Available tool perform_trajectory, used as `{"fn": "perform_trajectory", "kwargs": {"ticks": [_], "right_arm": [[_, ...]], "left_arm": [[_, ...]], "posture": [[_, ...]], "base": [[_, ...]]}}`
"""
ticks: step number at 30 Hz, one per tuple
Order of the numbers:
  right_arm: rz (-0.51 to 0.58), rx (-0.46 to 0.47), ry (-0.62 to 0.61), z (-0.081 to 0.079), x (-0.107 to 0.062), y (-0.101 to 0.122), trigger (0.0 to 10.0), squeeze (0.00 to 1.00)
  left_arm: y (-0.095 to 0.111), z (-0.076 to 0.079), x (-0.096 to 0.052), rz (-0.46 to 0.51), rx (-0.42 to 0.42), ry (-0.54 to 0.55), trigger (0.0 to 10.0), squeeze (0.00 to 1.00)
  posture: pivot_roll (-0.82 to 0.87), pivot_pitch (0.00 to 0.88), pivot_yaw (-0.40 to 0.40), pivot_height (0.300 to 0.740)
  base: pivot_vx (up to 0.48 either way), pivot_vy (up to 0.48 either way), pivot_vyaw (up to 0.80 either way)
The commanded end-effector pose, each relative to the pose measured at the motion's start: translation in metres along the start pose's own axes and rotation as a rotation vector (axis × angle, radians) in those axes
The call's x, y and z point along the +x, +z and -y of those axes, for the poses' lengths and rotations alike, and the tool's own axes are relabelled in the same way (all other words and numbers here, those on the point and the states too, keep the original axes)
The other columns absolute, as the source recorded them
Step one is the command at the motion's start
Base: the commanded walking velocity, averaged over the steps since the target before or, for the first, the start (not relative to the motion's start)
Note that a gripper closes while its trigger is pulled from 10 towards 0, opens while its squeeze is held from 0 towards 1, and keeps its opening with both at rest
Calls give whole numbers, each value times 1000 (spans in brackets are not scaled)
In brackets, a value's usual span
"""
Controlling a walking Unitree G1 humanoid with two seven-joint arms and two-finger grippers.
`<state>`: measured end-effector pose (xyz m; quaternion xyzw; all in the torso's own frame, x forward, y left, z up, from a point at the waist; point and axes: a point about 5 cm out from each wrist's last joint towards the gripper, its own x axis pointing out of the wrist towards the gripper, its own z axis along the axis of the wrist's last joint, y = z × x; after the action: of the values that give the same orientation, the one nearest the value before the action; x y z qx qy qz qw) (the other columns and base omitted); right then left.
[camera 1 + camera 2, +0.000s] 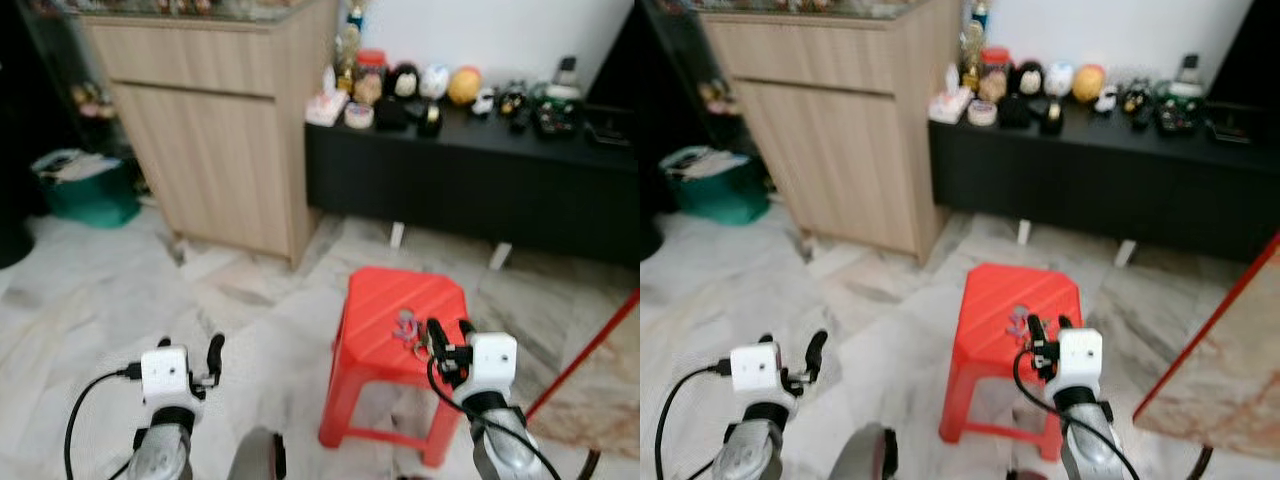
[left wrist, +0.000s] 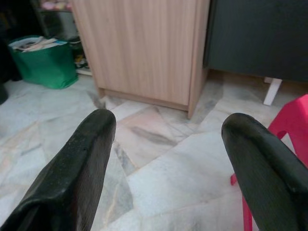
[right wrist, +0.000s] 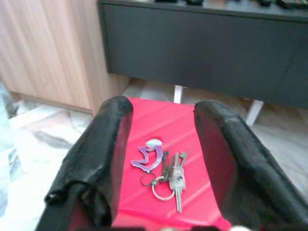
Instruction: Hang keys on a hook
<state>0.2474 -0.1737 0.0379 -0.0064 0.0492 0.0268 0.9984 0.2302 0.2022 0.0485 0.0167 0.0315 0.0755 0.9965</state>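
Silver keys point(image 3: 169, 175) with a purple tag lie on the red plastic stool point(image 1: 385, 300), the right gripper point(image 1: 448, 332) at their four o'clock, fingers partly open near them, seemingly lined up to grasp, while the left gripper point(image 1: 190, 348) waits open.

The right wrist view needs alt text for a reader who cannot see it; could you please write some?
A bunch of keys with a purple tag lies on a red stool, framed between the open black fingers of the right tool. Behind stand a black cabinet and a wooden one.
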Motion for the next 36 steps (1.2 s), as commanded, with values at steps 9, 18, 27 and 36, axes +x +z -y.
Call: {"fn": "perform_trajectory", "kwargs": {"ticks": [9, 18, 27, 36], "right_arm": [[-110, -22, -48, 6, 1, -15, 10000, 0], [-224, 9, -117, 16, -8, -36, 10000, 0], [-197, -32, -70, 11, -3, -31, 10000, 0], [-201, -5, -75, 10, -1, -31, 10000, 0]], "left_arm": [[0, 6, 1, -5, -37, -35, 10000, 0], [-2, 9, 2, -31, -67, -72, 10000, 0], [0, 14, 3, -28, -73, -90, 10000, 0], [0, 16, 3, -27, -80, -108, 10000, 0]], "posture": [[10, 39, 21, 633], [9, 49, 29, 633], [8, 46, 29, 633], [9, 47, 28, 633]], "base": [[0, 0, 0], [0, 0, 0], [118, 0, 291], [269, 0, 238]]}}
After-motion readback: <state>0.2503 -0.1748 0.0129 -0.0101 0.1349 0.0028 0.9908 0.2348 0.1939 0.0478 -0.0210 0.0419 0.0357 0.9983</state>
